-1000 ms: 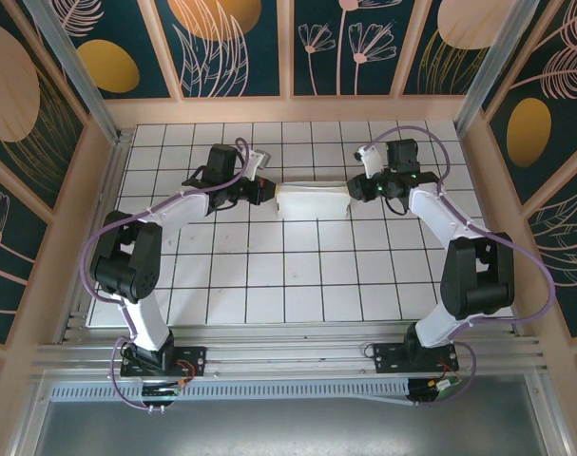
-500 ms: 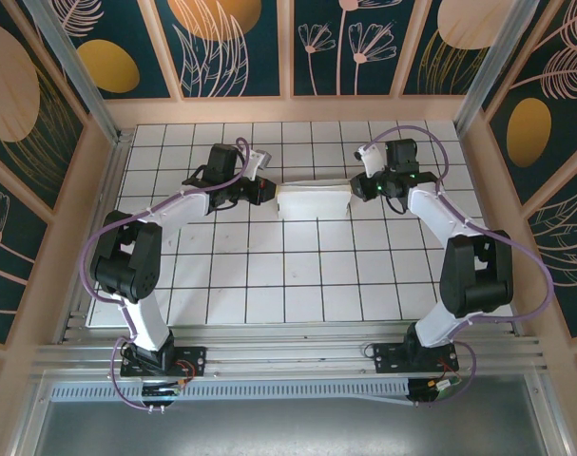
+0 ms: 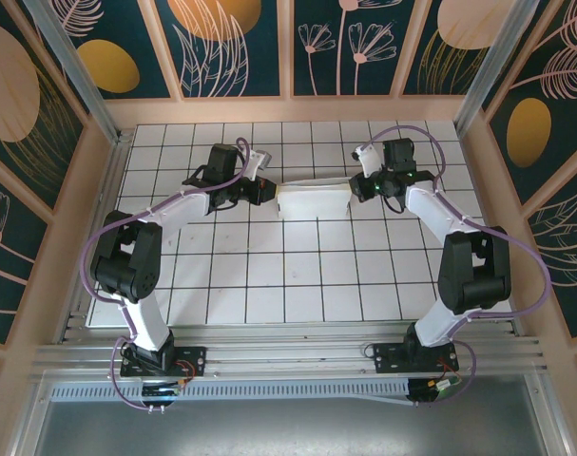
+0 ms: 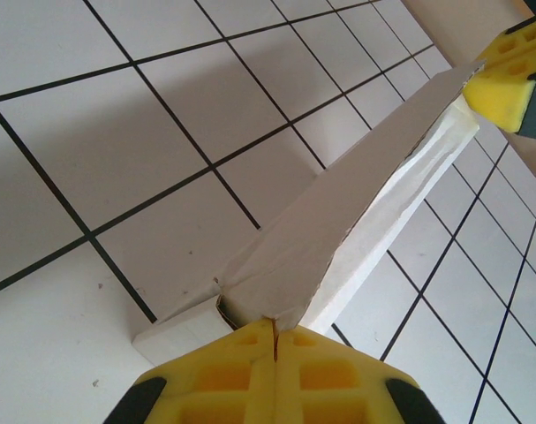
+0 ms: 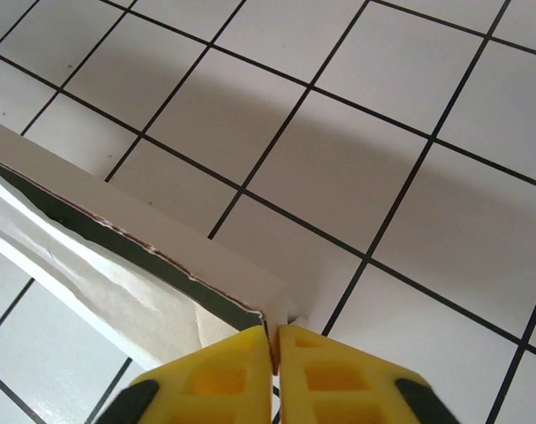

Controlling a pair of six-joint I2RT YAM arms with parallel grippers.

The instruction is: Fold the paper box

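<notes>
Overhead, a white paper box [image 3: 314, 200] lies on the far half of a white table [image 3: 269, 285] ruled with black grid lines. The box is stretched lengthwise between two robot arms that reach in from either side. The left gripper [image 3: 266, 191] meets the box's left end and the right gripper [image 3: 356, 189] meets its right end. Seen from the left wrist, the left gripper [image 4: 275, 331] is clenched: its yellow foam pads [image 4: 223, 380] are pressed together with a corner of the box's upper flap pinched in the seam between them. From there the box [image 4: 338, 238] runs away as a long, partly opened wedge, its flap lifted off the body, toward the other arm's yellow pad at the far corner. Seen from the right wrist, the right gripper [image 5: 275, 340] is likewise closed tight on the flap's corner edge, with the box [image 5: 117, 265] angling off to the left and a dark gap showing under the raised flap. The box looks very light and made of thin card. It is probably stiff across its flat panels, ready to hinge at its creases, and easy to dent, crumple or tear if the two arms pull against each other. Its smooth surface may slide out of the foam pads. The best hold seems to be a flap edge near a corner, close to a crease.
</notes>
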